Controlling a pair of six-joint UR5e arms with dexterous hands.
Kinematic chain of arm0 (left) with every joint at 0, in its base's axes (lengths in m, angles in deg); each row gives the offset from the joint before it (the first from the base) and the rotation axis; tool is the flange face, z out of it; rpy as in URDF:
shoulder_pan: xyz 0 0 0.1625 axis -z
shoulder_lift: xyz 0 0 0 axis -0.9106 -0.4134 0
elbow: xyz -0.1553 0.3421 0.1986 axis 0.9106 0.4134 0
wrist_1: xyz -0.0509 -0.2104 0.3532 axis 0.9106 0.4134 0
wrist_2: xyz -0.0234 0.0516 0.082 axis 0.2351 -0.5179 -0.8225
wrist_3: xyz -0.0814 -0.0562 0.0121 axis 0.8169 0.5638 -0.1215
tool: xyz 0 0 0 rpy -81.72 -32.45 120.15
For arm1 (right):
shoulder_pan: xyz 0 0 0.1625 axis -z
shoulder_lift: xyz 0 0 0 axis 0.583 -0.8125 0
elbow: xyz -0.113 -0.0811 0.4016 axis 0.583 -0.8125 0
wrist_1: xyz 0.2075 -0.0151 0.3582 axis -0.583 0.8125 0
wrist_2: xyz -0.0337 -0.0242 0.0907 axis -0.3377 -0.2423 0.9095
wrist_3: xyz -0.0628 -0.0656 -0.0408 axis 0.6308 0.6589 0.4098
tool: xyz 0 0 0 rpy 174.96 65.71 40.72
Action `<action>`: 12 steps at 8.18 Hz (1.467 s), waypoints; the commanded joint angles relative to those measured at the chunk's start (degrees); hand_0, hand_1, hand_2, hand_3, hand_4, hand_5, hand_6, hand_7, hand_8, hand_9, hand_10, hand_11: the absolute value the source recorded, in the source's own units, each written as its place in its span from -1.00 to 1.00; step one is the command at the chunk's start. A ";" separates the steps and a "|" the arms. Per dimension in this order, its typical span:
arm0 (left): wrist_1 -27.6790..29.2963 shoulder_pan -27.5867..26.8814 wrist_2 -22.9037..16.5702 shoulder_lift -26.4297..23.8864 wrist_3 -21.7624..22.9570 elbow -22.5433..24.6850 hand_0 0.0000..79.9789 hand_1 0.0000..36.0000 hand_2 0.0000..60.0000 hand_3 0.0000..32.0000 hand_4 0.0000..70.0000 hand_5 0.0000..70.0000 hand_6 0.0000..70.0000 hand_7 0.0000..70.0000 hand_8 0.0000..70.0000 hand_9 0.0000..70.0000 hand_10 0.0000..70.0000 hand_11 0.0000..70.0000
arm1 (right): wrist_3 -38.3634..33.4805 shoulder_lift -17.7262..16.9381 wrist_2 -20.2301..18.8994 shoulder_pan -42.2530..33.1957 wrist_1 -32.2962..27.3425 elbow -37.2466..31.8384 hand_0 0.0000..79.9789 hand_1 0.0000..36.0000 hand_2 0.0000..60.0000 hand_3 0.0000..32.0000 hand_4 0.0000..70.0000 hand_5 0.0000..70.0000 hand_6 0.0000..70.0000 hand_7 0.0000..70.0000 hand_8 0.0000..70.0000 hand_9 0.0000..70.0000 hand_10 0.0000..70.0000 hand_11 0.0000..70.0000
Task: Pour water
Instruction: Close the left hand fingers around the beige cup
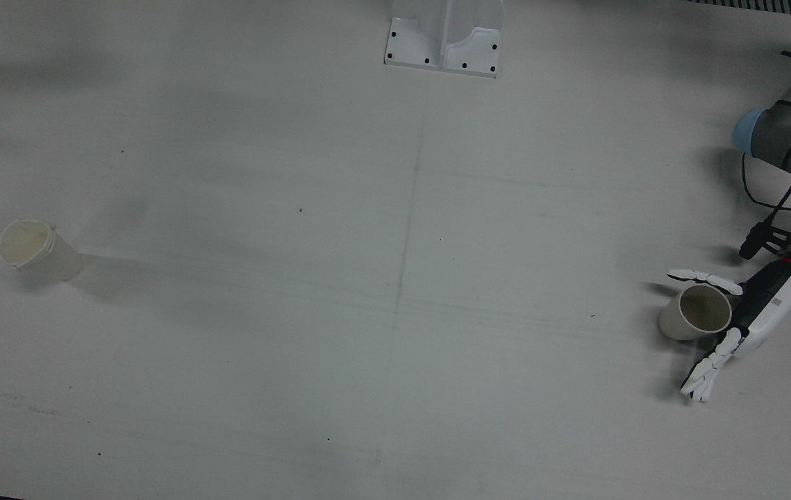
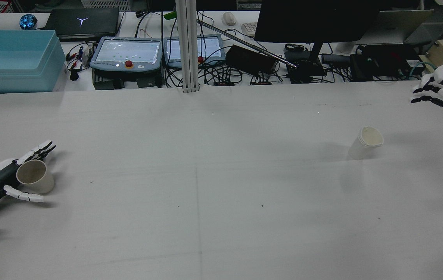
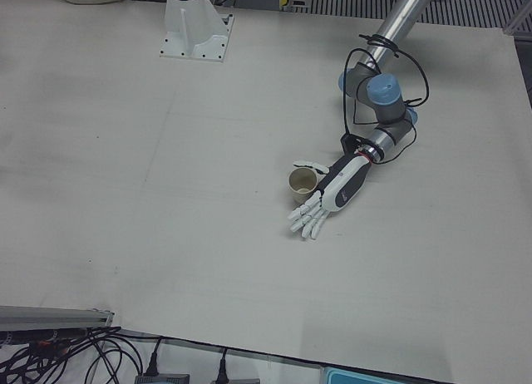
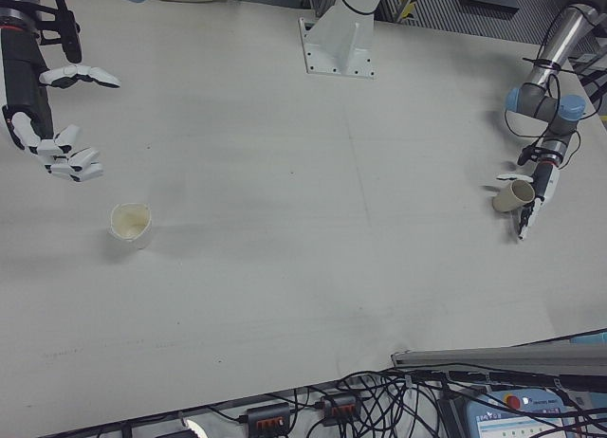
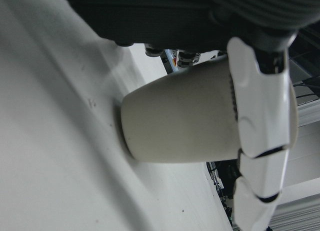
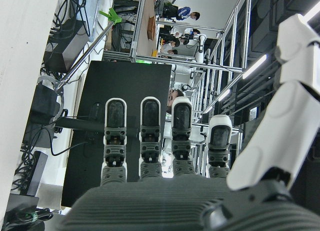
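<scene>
Rear view count: two paper cups on the white table (image 2: 213,186), one near each side edge, well apart; two robot hands, one per arm.
Left cup: the tan cup (image 2: 34,177) stands upright near the table's left edge in the rear view, mouth open upward, nothing visible inside it in the front view (image 1: 697,312).
Right cup: the white cup (image 2: 366,142) stands alone toward the right side, its rim slightly crumpled (image 1: 37,250); its contents cannot be made out.
Left hand: the left hand (image 2: 7,177) lies low over the table with the tan cup between thumb and spread fingers (image 2: 36,149); fingers are extended and apart, not curled round the cup.
Left hand contact: in the left hand view a white finger (image 5: 260,106) lies across the cup's side near its rim (image 5: 185,118); whether the palm also presses the cup cannot be told.
Left-front view: the cup (image 3: 302,182) sits just beside the palm (image 3: 332,193), thumb on one side, fingers pointing past it on the other.
Right hand: the right hand (image 2: 441,89) is raised above the table at the right edge, well apart from the white cup, fingers half curled and apart, holding nothing (image 4: 52,116).
Cut off: the rear view crops the right hand's wrist and arm; the front view shows no right hand at all.
Hard to see: the right hand view shows only its own fingers (image 6: 150,136) against background clutter, no cup.
</scene>
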 commanded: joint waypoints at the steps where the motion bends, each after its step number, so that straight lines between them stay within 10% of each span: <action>1: 0.07 -0.30 0.74 -0.04 0.40 1.15 0.40 0.17 -0.63 0.05 -0.91 -0.81 -1.00 -0.74 -0.98 -0.99 -1.00 -0.94 | -0.06 -0.07 0.00 -0.33 -0.19 0.09 0.16 -0.41 -0.31 -1.00 -0.83 1.00 -0.11 0.47 -0.16 0.17 -0.26 0.10; 2: -0.36 -0.30 3.00 -0.04 1.79 1.68 0.44 0.22 -0.65 0.00 -0.91 -0.65 -1.00 -0.72 -0.97 -0.99 -1.00 -0.92 | -0.15 -0.51 0.00 -0.50 -0.45 0.17 0.16 -0.40 -0.30 -1.00 -0.85 1.00 -0.13 0.45 -0.17 0.16 -0.26 0.10; 3: -2.19 -0.30 5.11 -0.04 3.81 1.86 0.55 0.29 -0.75 -1.00 -0.80 1.00 -0.99 -0.71 -0.93 -0.98 -0.97 -0.87 | -0.41 -0.86 0.00 -0.68 -0.71 0.26 0.16 -0.38 -0.31 -1.00 -0.86 1.00 -0.15 0.43 -0.19 0.14 -0.27 0.09; 7: -6.32 -0.39 5.22 -0.04 4.70 3.35 1.00 0.43 -0.74 -1.00 0.40 1.00 -0.75 -0.46 -0.91 -0.93 -0.87 -0.74 | -0.85 -1.13 0.00 -0.95 -0.71 0.61 0.18 -0.33 -0.32 -1.00 -0.89 1.00 -0.17 0.40 -0.22 0.10 -0.30 0.05; 8: -9.21 -0.39 5.22 -0.04 6.36 5.62 1.00 0.80 -0.42 -1.00 0.57 1.00 -0.71 -0.44 -0.89 -0.91 -0.84 -0.69 | -0.85 -1.56 0.00 -1.12 -0.71 1.14 0.18 -0.33 -0.34 -1.00 -0.89 1.00 -0.18 0.39 -0.23 0.09 -0.30 0.04; 9: -14.90 -0.39 5.05 -0.04 10.29 8.60 1.00 1.00 0.50 -1.00 0.67 1.00 -0.69 -0.42 -0.87 -0.89 -0.82 -0.64 | -1.11 -1.66 0.00 -1.90 -0.71 1.40 0.17 -0.33 -0.34 -1.00 -0.92 1.00 -0.20 0.36 -0.24 0.07 -0.31 0.03; 10: -17.57 -0.04 4.96 0.05 12.94 10.98 1.00 1.00 1.00 -1.00 0.75 1.00 -0.67 -0.40 -0.87 -0.89 -0.81 -0.63 | -2.16 -1.66 0.00 -2.61 -0.71 1.32 0.17 -0.33 -0.35 -1.00 -0.91 1.00 -0.20 0.37 -0.24 0.08 -0.31 0.02; 12: -23.11 0.14 5.05 0.49 19.44 16.25 1.00 1.00 1.00 -1.00 1.00 1.00 -0.60 -0.28 -0.86 -0.86 -0.78 -0.57 | -1.66 -1.05 0.08 -4.72 -0.71 -3.64 0.18 -0.32 -0.32 -1.00 -0.87 1.00 -0.17 0.39 -0.22 0.09 -0.33 0.01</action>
